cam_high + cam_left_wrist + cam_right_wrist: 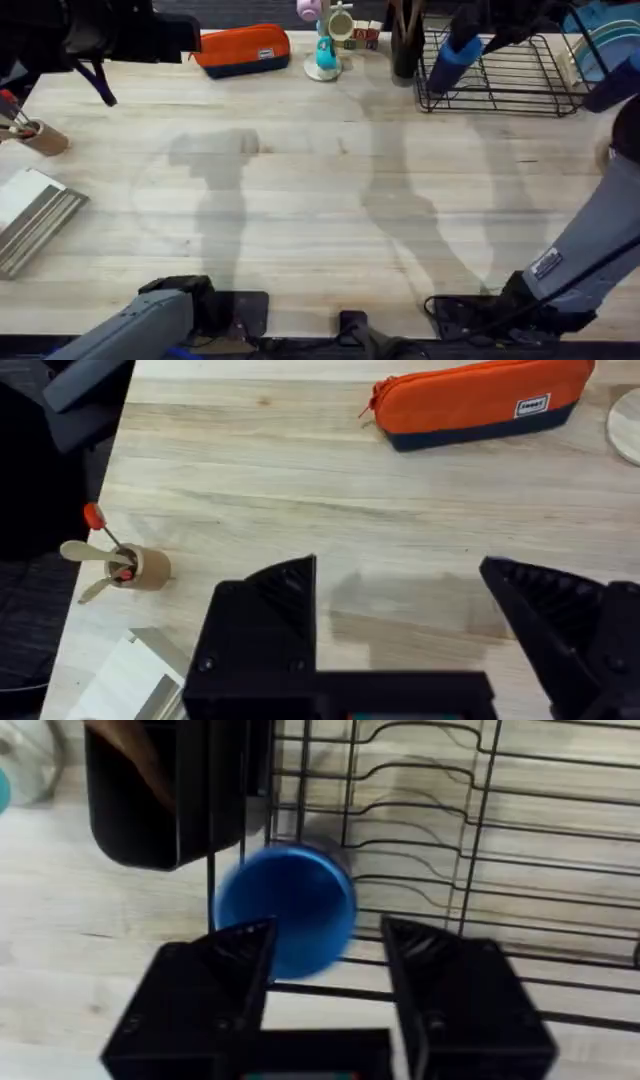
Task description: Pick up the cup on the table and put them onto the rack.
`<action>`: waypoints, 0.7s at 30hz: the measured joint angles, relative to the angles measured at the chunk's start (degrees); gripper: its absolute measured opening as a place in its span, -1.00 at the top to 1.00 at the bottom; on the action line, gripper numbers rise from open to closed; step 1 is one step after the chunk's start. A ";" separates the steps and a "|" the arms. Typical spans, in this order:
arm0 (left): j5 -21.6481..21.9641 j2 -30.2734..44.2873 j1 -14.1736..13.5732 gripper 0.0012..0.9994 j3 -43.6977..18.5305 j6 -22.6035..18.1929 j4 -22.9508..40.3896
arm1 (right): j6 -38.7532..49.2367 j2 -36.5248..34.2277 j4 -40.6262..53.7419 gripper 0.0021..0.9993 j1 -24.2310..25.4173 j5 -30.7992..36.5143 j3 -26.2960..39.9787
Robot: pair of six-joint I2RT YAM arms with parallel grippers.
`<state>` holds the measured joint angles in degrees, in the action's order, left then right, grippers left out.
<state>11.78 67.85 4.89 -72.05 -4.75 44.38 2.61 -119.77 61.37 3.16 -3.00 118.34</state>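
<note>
- The right arm rises from the lower right of the overhead view and reaches to the upper right, its right gripper [325, 955] over the left end of the rack [520, 75]
- That claw is open near the blue cup [288, 910], its fingers apart; overhead, the cup [456, 55] is tilted inside the rack's near-left corner, over the wires (whether it touches them I cannot tell)
- The left arm's base sits at the lower left; its upper part looms dark and blurred in the upper left corner
- The left gripper [400, 600] is spread wide and empty above the bare table [330, 510], with an orange pouch [480, 400] farther off
- The rack's right end is inside the frame, with the right arm's lower part to the right of it
- A dark holder [165, 790] stands just beside the rack; its contents are hard to make out
</note>
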 joint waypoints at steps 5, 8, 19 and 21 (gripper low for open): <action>0.00 0.00 0.00 -0.99 0.00 0.00 0.00 | -0.05 0.03 0.42 -0.44 0.00 -0.01 0.46; 0.02 0.01 -0.01 -0.99 0.00 0.00 0.00 | -0.05 0.54 0.45 -0.54 0.00 -0.01 0.46; 0.00 0.01 -0.01 -0.99 0.00 0.00 0.00 | -0.12 13.74 3.19 -0.91 0.00 -0.02 1.11; -0.01 0.00 0.00 -0.99 0.00 0.00 0.00 | -0.06 14.85 5.07 -0.98 0.00 -0.01 1.16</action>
<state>11.77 67.85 4.89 -72.05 -4.75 44.38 2.55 -104.91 66.44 3.16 -3.01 119.50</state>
